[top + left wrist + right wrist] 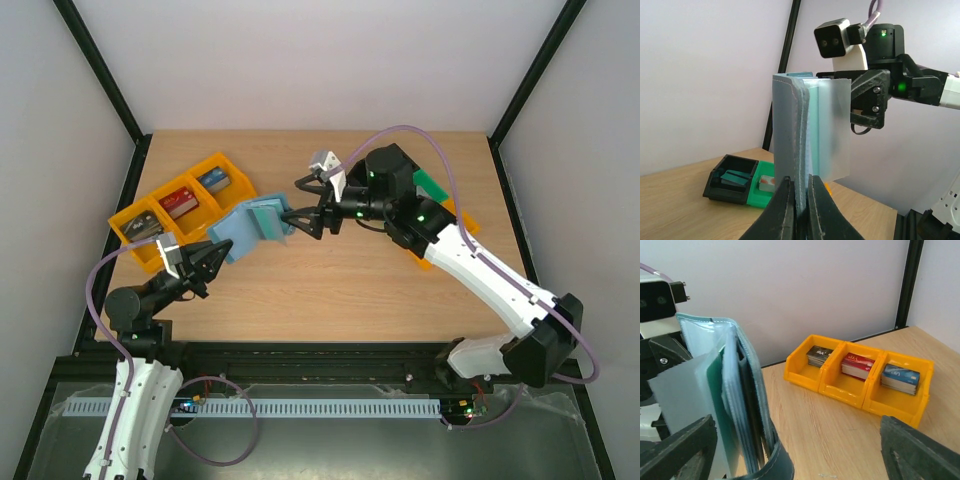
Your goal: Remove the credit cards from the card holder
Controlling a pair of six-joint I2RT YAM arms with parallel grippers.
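Here the left claw is closed tight on the card holder. In the left wrist view its two fingers pinch the lower edge of the blue wallet, which stands upright and open over the left-centre of the counter, just beside the orange tray. A teal credit card is lodged in the holder with its top edge showing above the pocket. In the right wrist view the same card appears as a green sheet behind a frosted flap that hangs out from the holder. The right claw is spread wide and grips nothing. Its fingers sit far apart at the bottom corners of its own camera view, and the holder stands close to the left-hand one. Whether that finger touches the flap I cannot tell. The orange tray has three compartments holding a dark stack, a red stack and a blue stack. Across the counter, in the left wrist view, a black tray sits against a green tray. A flat teal card lies inside the black one.
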